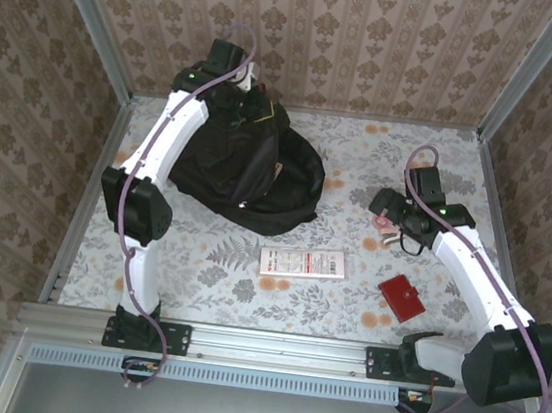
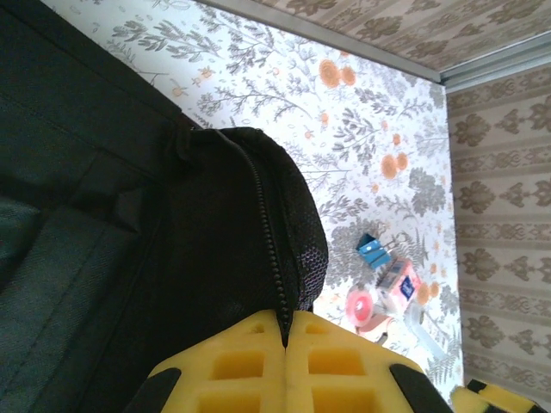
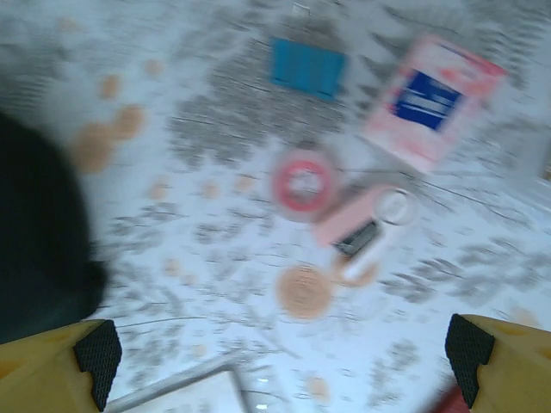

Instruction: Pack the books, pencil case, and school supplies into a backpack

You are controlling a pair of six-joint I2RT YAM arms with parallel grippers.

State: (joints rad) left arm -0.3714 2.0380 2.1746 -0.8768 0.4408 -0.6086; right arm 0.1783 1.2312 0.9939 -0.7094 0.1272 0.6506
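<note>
The black backpack (image 1: 250, 173) lies at the table's back left, and its zip edge (image 2: 267, 224) runs down into my left gripper (image 2: 286, 331), whose yellow fingers are shut on that edge. The same gripper is at the bag's top (image 1: 239, 79). A thin orange sliver (image 1: 276, 171) shows at the bag's opening; I cannot tell what it is. My right gripper (image 1: 387, 220) hangs open (image 3: 284, 361) above small school supplies: a blue clip (image 3: 307, 68), a pink box (image 3: 433, 101), a red tape roll (image 3: 303, 183) and a pink-and-white stick (image 3: 366, 225). A small red flat case (image 1: 401, 295) lies near the front right.
A white flat booklet (image 1: 302, 263) with red print lies at the table's front middle, its corner (image 3: 198, 396) below my right gripper. Patterned walls close the back and both sides. The supplies also show past the bag: the clip (image 2: 374, 251), box (image 2: 398, 286) and tape (image 2: 362, 307).
</note>
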